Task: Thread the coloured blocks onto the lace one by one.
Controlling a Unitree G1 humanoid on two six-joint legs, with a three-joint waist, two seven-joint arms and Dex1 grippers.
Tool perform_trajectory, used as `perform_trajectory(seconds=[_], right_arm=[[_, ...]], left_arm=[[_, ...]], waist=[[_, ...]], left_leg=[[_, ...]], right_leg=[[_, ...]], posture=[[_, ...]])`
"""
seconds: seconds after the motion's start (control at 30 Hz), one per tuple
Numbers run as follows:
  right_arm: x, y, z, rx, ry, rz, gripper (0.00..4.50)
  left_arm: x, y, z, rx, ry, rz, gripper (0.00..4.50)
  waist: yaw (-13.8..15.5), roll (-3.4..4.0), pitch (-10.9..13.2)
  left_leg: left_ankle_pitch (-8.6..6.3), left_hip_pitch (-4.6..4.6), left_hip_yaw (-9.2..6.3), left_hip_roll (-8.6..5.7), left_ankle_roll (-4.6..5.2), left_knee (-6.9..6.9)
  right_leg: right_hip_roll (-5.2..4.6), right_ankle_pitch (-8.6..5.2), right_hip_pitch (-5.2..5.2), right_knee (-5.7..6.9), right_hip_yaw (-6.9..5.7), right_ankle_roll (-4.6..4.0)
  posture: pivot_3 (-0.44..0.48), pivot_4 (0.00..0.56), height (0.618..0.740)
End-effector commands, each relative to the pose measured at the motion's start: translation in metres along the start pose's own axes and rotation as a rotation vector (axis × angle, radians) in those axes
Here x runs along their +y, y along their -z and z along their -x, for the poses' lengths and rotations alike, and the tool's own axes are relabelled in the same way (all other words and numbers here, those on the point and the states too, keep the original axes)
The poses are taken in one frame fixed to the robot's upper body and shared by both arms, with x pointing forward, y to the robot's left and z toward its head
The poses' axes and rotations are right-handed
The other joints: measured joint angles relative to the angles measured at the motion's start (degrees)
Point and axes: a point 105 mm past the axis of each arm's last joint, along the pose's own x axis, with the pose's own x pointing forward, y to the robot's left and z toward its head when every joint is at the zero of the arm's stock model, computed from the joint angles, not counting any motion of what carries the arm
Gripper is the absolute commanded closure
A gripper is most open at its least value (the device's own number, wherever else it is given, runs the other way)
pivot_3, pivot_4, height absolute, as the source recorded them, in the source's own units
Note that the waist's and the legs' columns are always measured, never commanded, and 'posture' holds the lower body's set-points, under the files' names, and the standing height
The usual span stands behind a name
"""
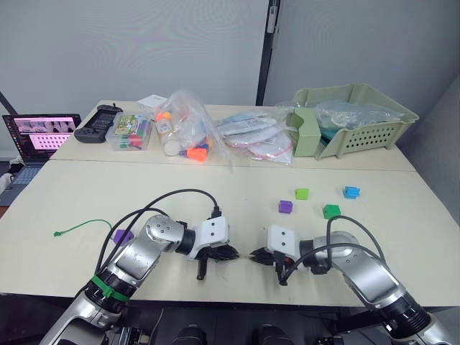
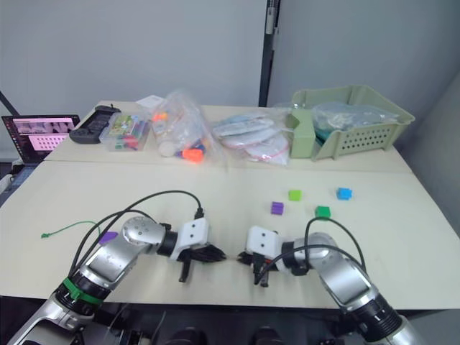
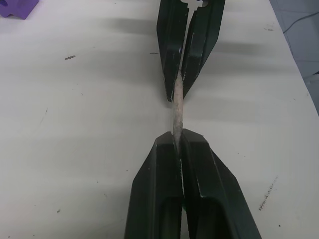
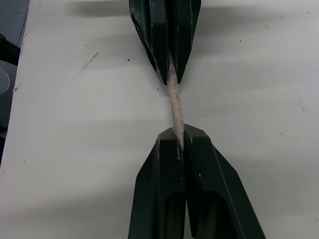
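Note:
My left gripper (image 1: 231,252) and right gripper (image 1: 256,255) meet tip to tip at the table's front centre. Both are shut on the pale stiff tip (image 3: 177,117) of the lace, which bridges the short gap between them. The wrist views show it pinched at each end (image 4: 174,104). The lace's green cord (image 1: 72,228) lies at the far left and runs behind my left arm. One purple block (image 1: 123,236) sits beside my left forearm. Another purple block (image 1: 285,207), a lime green block (image 1: 302,193), a dark green block (image 1: 331,211) and a blue block (image 1: 351,192) lie loose beyond my right gripper.
Along the back stand clear bags of toys (image 1: 183,133), flat plastic packets (image 1: 255,136) and a pale green basket (image 1: 359,118). A laptop (image 1: 43,133) and a black controller (image 1: 97,123) sit at the back left. Black cables (image 1: 172,195) arch over both forearms.

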Motion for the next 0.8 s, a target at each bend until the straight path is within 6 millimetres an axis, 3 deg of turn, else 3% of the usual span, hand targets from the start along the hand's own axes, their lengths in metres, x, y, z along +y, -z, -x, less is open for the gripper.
perform_trajectory(seconds=[0.03, 0.17, 0.2, 0.47, 0.57, 0.8], right_arm=[[0.006, -0.006, -0.002, -0.016, -0.029, 0.025, 4.50], [0.004, -0.009, -0.002, -0.047, -0.003, -0.012, 4.50], [0.002, -0.011, 0.000, -0.060, 0.026, -0.034, 3.86], [0.002, -0.009, 0.038, -0.097, 0.270, -0.206, 1.18], [0.001, 0.001, 0.074, -0.177, 0.553, -0.391, 0.15], [-0.012, 0.043, 0.136, -0.152, 1.089, -0.586, 0.07]], left_arm=[[0.003, -0.014, 0.005, -0.048, -0.021, -0.035, 4.46], [0.001, -0.014, 0.006, -0.048, -0.006, -0.030, 4.46], [0.000, -0.014, 0.006, -0.044, -0.003, -0.030, 4.50], [-0.002, -0.016, 0.009, -0.022, 0.004, -0.042, 4.50], [-0.002, -0.021, 0.009, -0.019, 0.008, -0.050, 4.50], [-0.001, -0.024, 0.009, -0.018, 0.005, -0.042, 4.50]], waist=[[-0.01, 0.00, 0.00], [0.00, 0.00, 0.00], [0.01, 0.00, 0.00], [0.13, 0.00, 0.00], [0.40, 0.01, -0.01], [-0.27, 0.04, -0.02]], left_leg=[[0.00, 0.00, 0.00, 0.01, 0.00, 0.00], [0.00, 0.00, 0.00, 0.00, 0.00, 0.00], [0.00, 0.00, 0.00, 0.01, 0.00, 0.00], [0.00, -0.04, -0.06, -0.02, 0.00, 0.00], [0.00, -0.06, -0.12, 0.00, 0.00, -0.01], [0.02, 0.05, -0.05, -0.01, -0.03, -0.06]], right_leg=[[0.00, 0.00, 0.00, 0.00, 0.00, 0.00], [0.00, 0.00, 0.00, 0.00, 0.00, 0.00], [0.00, 0.00, 0.00, 0.00, 0.00, 0.00], [-0.03, -0.01, 0.03, -0.04, 0.00, 0.01], [0.02, -0.01, 0.03, -0.01, -0.04, 0.02], [-0.01, -0.04, 0.11, -0.03, 0.10, 0.09]], posture=[[0.000, 0.150, 0.740], [0.000, 0.150, 0.740], [0.000, 0.150, 0.740], [0.000, 0.150, 0.740], [0.000, 0.150, 0.740], [0.000, 0.150, 0.740]])
